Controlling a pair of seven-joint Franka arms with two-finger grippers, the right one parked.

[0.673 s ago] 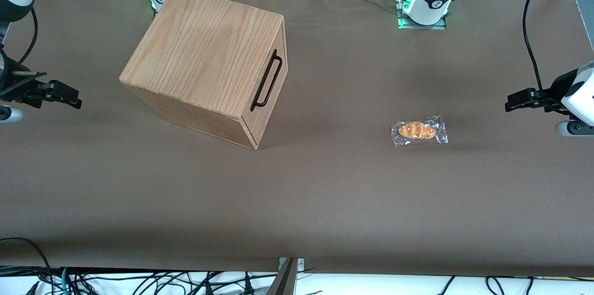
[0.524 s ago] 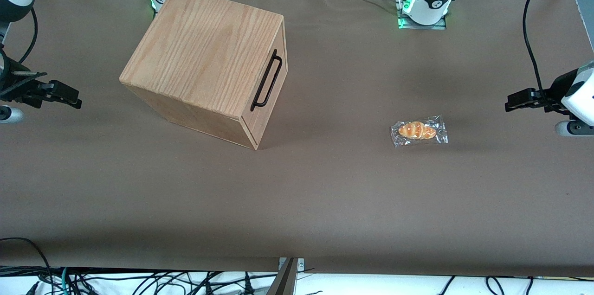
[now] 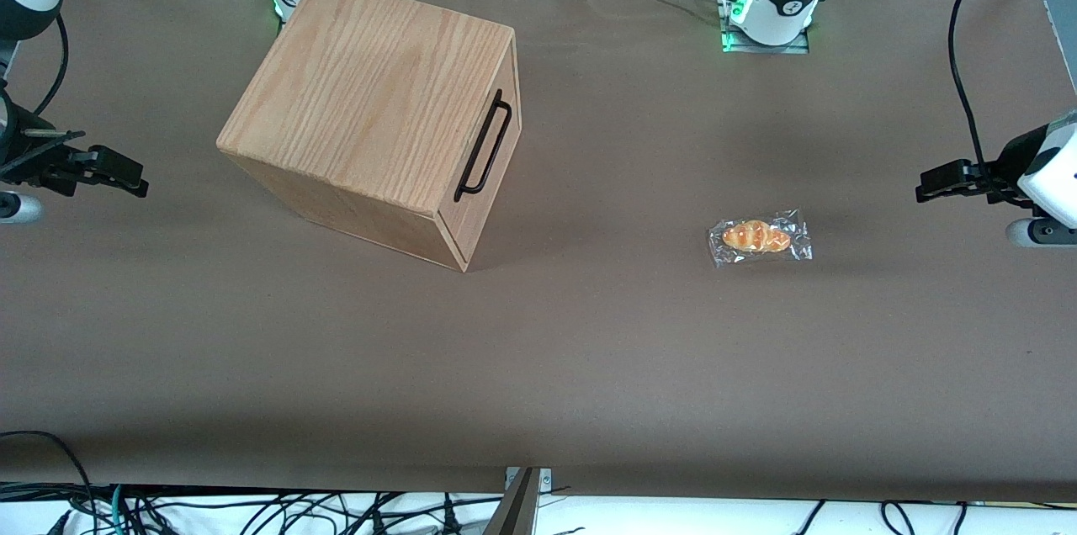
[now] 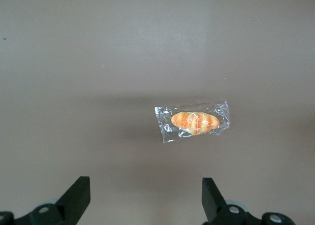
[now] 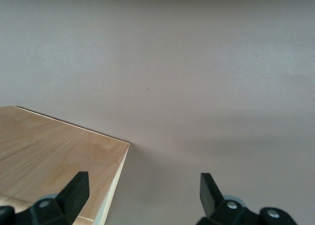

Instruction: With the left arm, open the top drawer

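1. Left arm (image 3: 1047, 169): we find it at the working arm's end of the table, held above the brown table cover (image 3: 589, 333), well apart from the cabinet.
2. Gripper (image 3: 925, 182): small, black, two-fingered. In the left wrist view its fingers (image 4: 78, 195) stand spread wide with nothing between them; it hangs in the air over bare cover, touching nothing.
3. Cabinet (image 3: 370, 97): an oak-grain box set at an angle on the table toward the parked arm's end. Its front faces the working arm's end.
4. Top drawer (image 3: 496, 140): we record it as fully pushed in, its front flush with the cabinet body. A thin seam shows lower on the front face.
5. Handle (image 3: 484, 146): a long thin black bar mounted on the drawer front, untouched.
6. Wrapped bread roll (image 3: 760, 238): an orange-brown bun in clear crinkled plastic, lying flat on the cover between the cabinet and the gripper, nearer the gripper. We also see it in the wrist view (image 4: 194, 121), lying apart from the fingers.
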